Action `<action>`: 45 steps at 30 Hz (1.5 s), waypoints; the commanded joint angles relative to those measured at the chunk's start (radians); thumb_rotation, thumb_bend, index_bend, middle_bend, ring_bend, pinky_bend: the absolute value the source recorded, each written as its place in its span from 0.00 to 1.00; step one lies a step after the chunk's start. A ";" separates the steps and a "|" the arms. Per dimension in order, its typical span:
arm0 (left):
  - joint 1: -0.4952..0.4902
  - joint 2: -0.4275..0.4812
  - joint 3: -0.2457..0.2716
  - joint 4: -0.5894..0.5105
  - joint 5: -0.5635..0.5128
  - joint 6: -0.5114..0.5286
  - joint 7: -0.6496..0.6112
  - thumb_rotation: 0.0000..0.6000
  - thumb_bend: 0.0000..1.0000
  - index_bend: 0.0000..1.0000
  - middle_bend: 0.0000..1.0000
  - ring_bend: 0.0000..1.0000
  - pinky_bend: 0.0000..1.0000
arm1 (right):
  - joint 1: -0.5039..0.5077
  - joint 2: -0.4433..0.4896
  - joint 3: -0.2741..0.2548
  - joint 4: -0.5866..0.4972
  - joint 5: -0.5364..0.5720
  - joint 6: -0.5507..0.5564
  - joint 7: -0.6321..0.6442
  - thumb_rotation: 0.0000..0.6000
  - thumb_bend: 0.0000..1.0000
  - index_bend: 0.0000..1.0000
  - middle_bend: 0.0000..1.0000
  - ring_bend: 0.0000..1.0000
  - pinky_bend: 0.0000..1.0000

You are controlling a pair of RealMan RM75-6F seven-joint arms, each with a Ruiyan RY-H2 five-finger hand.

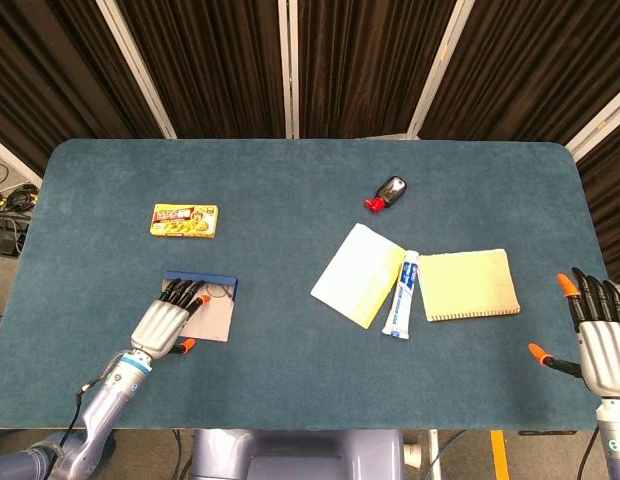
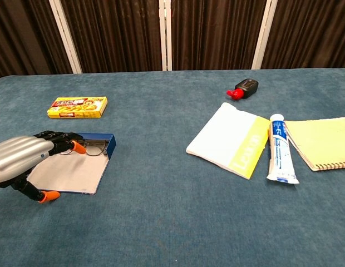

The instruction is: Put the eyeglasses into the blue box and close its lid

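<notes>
Blue table (image 1: 290, 180), left robot hand (image 1: 166, 322) (fingers extended) over blue box (image 1: 215, 312), eyeglasses (image 2: 94, 148)

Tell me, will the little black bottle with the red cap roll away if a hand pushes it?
Probably a bit: the bottle lies on its side and looks rounded. The table looks soft and fuzzy, which should slow it. It looks small, so likely light and easy to knock.
</notes>
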 commanded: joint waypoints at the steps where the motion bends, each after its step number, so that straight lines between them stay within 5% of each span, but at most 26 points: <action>1: 0.000 -0.001 -0.001 0.002 -0.001 -0.003 -0.001 1.00 0.27 0.19 0.00 0.00 0.00 | 0.001 0.000 0.000 0.000 0.000 -0.001 0.000 1.00 0.00 0.00 0.00 0.00 0.00; 15: 0.002 0.006 -0.007 -0.001 0.000 -0.003 -0.009 1.00 0.55 0.24 0.00 0.00 0.00 | 0.000 0.000 0.000 -0.001 0.000 0.001 -0.001 1.00 0.00 0.00 0.00 0.00 0.00; 45: -0.037 0.017 -0.097 -0.014 -0.076 -0.029 0.002 1.00 0.56 0.27 0.00 0.00 0.00 | 0.004 -0.002 0.002 0.004 0.008 -0.011 0.002 1.00 0.00 0.00 0.00 0.00 0.00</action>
